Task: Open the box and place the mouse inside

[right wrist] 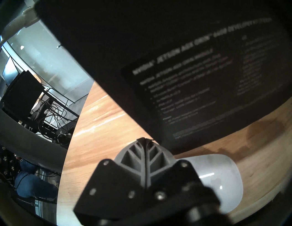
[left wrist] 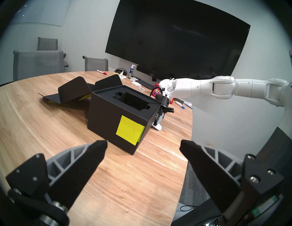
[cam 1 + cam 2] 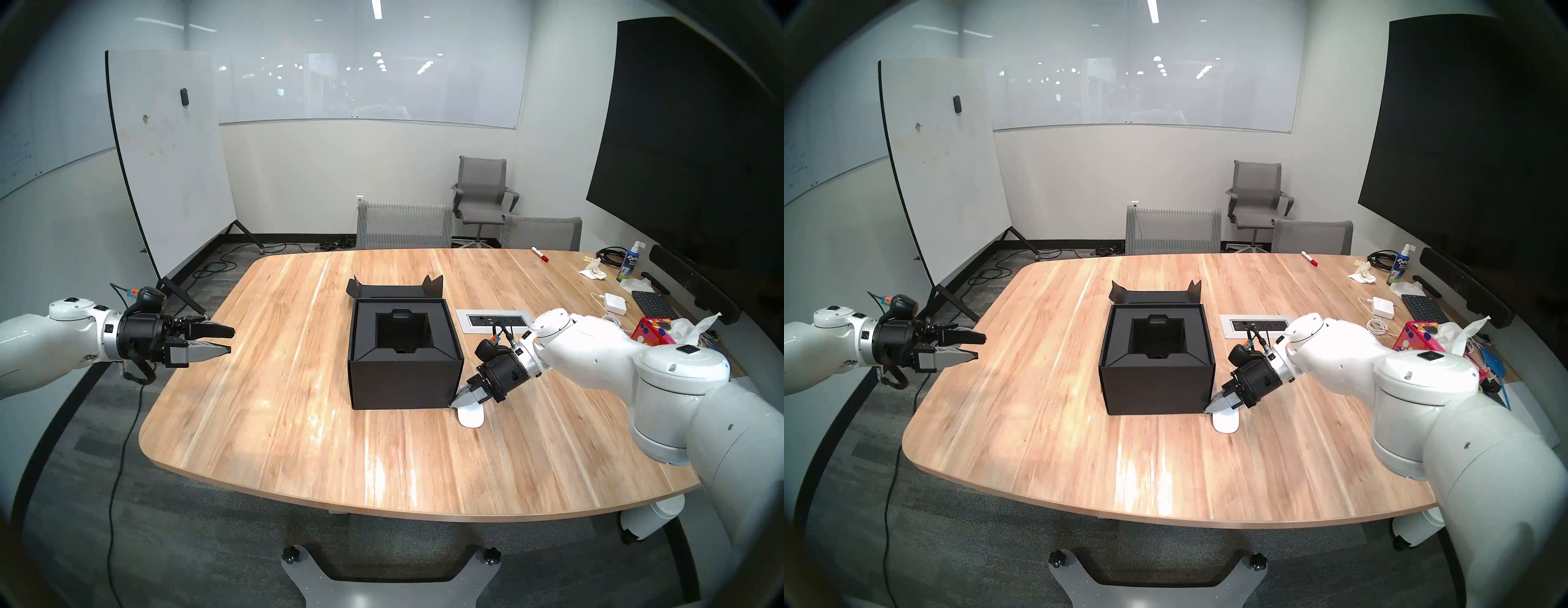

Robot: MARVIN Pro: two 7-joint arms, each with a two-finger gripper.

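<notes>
box (image 3: 1157,373) sits open mid-table (image 3: 1047,446), lid folded back – right gripper (image 3: 1212,408) closed, tips at its front corner, just over the mouse (image 3: 1225,422)

In the right wrist view the small print on the box (image 1: 181,71) is too blurred to read. The right gripper (image 1: 144,139) covers part of the mouse (image 1: 221,176). In the left wrist view the box hides most of the mouse.
</notes>
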